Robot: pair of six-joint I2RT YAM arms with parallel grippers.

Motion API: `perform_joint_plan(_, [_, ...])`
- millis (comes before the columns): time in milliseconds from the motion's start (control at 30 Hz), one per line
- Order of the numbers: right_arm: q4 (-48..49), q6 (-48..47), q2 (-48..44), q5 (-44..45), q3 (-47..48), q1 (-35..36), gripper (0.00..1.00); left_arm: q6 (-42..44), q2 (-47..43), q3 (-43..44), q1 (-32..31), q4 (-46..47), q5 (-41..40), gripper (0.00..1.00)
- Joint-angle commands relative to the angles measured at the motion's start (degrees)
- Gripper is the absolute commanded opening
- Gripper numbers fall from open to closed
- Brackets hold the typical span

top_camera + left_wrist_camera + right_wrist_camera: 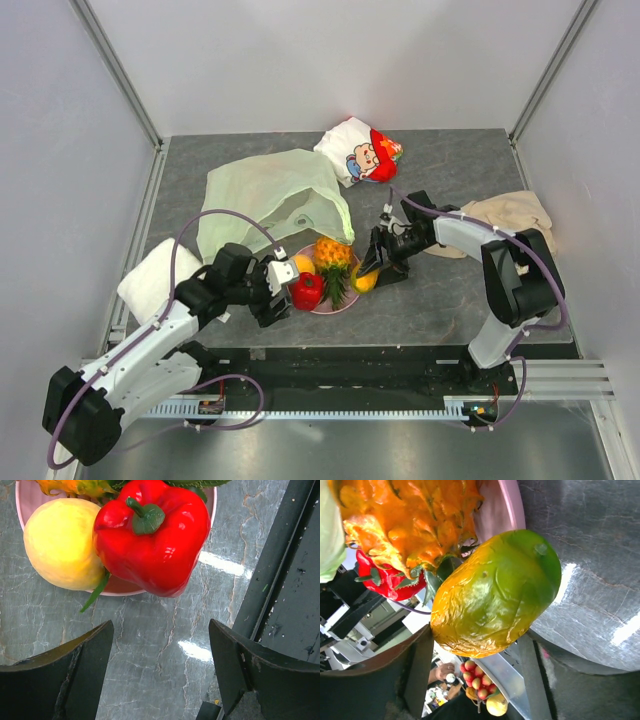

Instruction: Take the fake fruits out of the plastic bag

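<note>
The pale-green plastic bag [270,200] lies crumpled at the back left. In front of it, a pink plate [345,303] holds a pineapple [333,258], a red pepper [306,291] and a yellow round fruit [303,264]. My left gripper [283,292] is open and empty just short of the pepper [150,535] and the yellow fruit [60,542]. A green-and-yellow mango [495,592] leans at the plate's right rim, its yellow end between the fingers of my right gripper [475,635]. Both fingers sit close against it; I cannot tell whether they press it.
A white-and-red cartoon pouch [362,150] lies at the back. A beige cloth [510,215] lies under the right arm. A white folded cloth [152,280] sits at the table's left edge. The dark front rail [280,580] runs along the table's front edge.
</note>
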Motion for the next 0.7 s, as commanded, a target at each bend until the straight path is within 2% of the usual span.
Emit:
perform_joint_plan(0, [-0.55,-1.12,1.61,1.23,2.18,0.02,0.66,-0.51,-0.34,-0.07,-0.29,2.13,-0.23,0.84])
perform_joint_plan(200, [-0.46,-2.43,1.43,0.18,2.45,0.2,0.54,-0.77,0.71,0.19,-0.38,2.21,-0.49,0.84])
perform_joint_plan(667, [-3.71,-6.56,0.2,1.58,4.12,4.5,0.54,-0.86,1.15,0.28,-0.29,2.39,-0.75,0.84])
